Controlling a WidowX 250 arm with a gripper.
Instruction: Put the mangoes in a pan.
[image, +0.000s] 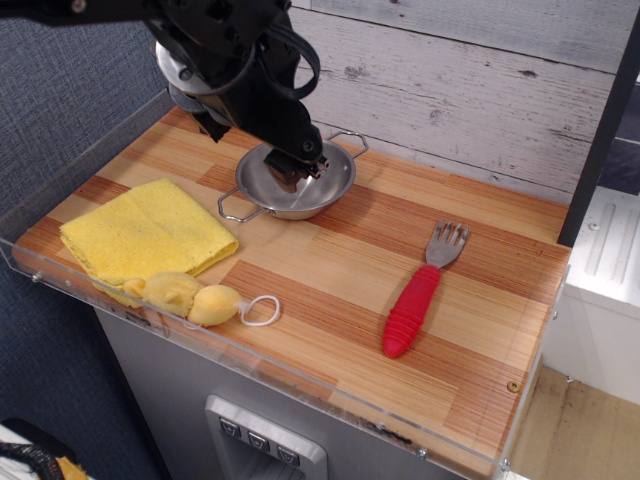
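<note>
The mangoes are two small yellow soft fruits joined together, with a white string loop. They lie near the front left edge of the wooden table, against the yellow cloth. The pan is a small shiny steel bowl with two wire loop handles and stands at the back middle. My gripper hangs over the pan with its tips down inside the bowl, far from the mangoes. It holds nothing that I can see. The fingers overlap from this angle, so their gap is hidden.
A folded yellow cloth lies at the left, touching the mangoes. A fork with a red handle lies at the right. A clear plastic rim runs along the table's left and front edges. A plank wall stands behind.
</note>
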